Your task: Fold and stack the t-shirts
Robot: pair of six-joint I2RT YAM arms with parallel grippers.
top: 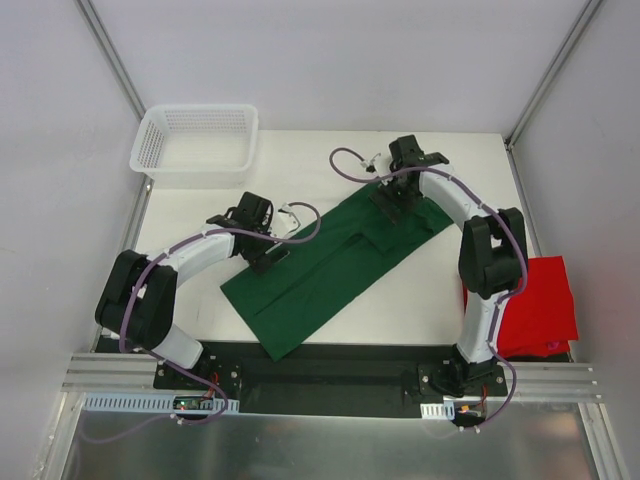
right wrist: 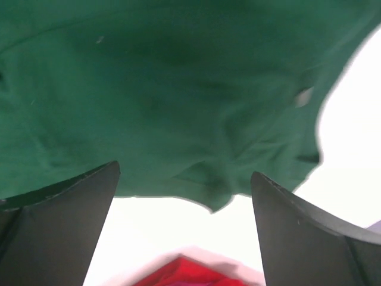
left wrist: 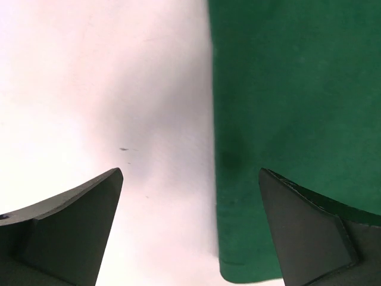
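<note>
Step, likely: gripping the green shirt [top: 320, 270] for its next fold. Lying as a long diagonal band across the middle of the surface [top: 435, 300], seemingly halved lengthwise, though looking too small in the top view for being sure. Leaving the red shirt [top: 540, 310] at the right near corner, well apart, for later. Poising the left tool [left wrist: 190, 179] wide open, gripping nothing, astride the band's long edge: one finger over bare surface, the other over green. Poising the right tool [right wrist: 184, 173] just as wide and empty above the rumpled far end. Doing it well probably means lowering both together, sliding the outer finger under the hem, pinching every layer, then lifting level and carrying one end over the other without dragging the cloth askew.
</note>
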